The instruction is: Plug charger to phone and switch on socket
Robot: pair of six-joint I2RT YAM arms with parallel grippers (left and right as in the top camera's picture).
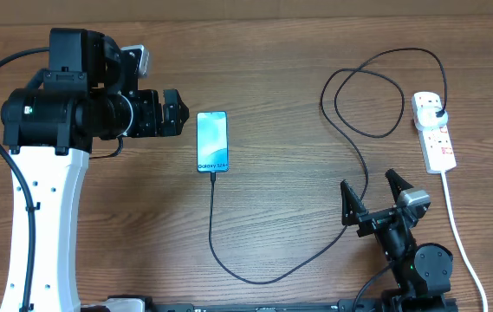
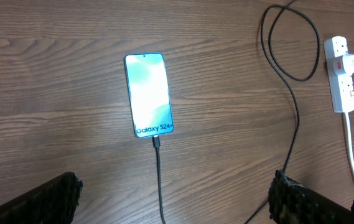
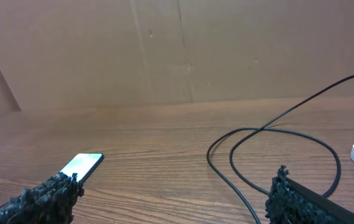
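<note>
The phone [image 1: 212, 141] lies flat mid-table, its blue screen lit and reading "Galaxy S24"; it also shows in the left wrist view [image 2: 148, 94] and the right wrist view [image 3: 82, 166]. The black charger cable [image 1: 255, 276] has its tip in the phone's near end [image 2: 156, 140], curves along the front, loops at the back right [image 1: 367, 95] and ends in a plug in the white socket strip [image 1: 434, 130]. The strip shows in the left wrist view [image 2: 341, 81]. My left gripper [image 1: 175, 113] is open and empty, just left of the phone. My right gripper [image 1: 372, 194] is open and empty near the front, left of the strip.
The strip's white cord [image 1: 464, 247] runs toward the front right edge. A brown board wall [image 3: 177, 50] stands behind the table. The cable loop [image 3: 270, 155] lies just ahead of my right fingers.
</note>
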